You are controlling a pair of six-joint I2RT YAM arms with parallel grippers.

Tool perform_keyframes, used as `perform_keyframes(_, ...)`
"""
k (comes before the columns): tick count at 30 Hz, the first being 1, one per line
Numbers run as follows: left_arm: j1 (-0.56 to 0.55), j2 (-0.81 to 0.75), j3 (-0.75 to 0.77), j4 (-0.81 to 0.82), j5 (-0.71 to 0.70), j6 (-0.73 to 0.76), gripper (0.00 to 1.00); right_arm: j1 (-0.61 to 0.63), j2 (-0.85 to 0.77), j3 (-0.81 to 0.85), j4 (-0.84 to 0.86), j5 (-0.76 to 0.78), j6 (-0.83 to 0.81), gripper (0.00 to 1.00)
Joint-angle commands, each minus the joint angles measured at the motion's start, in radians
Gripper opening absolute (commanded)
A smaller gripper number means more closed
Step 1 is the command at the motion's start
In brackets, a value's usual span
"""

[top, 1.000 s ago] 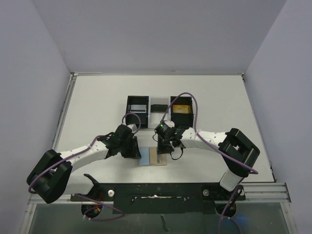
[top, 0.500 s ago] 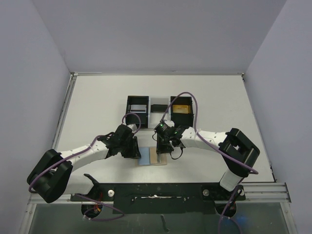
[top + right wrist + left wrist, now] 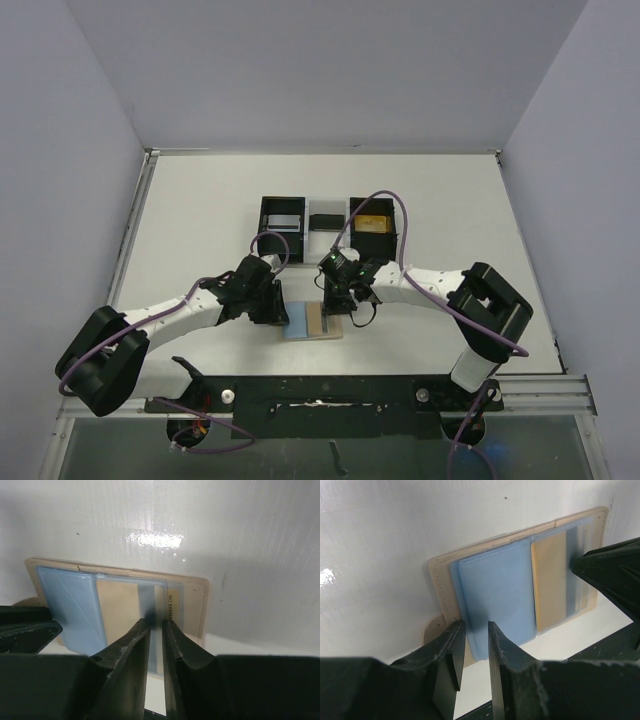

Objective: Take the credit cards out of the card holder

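Two grippers are meeting over a flat tan-brown rectangular card holder (image 3: 327, 322) lying midway along the white table's (image 3: 200, 220) near edge. The left gripper (image 3: 272, 305) is at the holder's stitched blue panel, and the right gripper (image 3: 335, 300) is over the holder. In the left wrist view, narrow fingers (image 3: 451, 652) are straddling the blue panel's edge — I cannot tell whether they are pinching it. In the right wrist view, fingers (image 3: 135, 640) are standing narrowly apart on a clear strip (image 3: 150, 605) — grip unclear.
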Motion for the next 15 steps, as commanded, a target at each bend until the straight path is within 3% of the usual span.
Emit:
perform_keyframes(1, -0.004, 0.010, 0.016, 0.034, 0.021, 0.012, 0.23, 0.011, -0.022, 0.010, 0.066, -0.036, -0.013, 0.15)
perform_keyframes(10, -0.003, 0.006, 0.014, 0.036, 0.020, 0.008, 0.22, 0.001, -0.107, -0.016, 0.137, -0.080, -0.011, 0.01)
perform_keyframes(15, -0.004, 0.010, 0.018, 0.036, 0.021, 0.008, 0.22, 0.004, -0.108, -0.010, 0.108, -0.063, -0.010, 0.00)
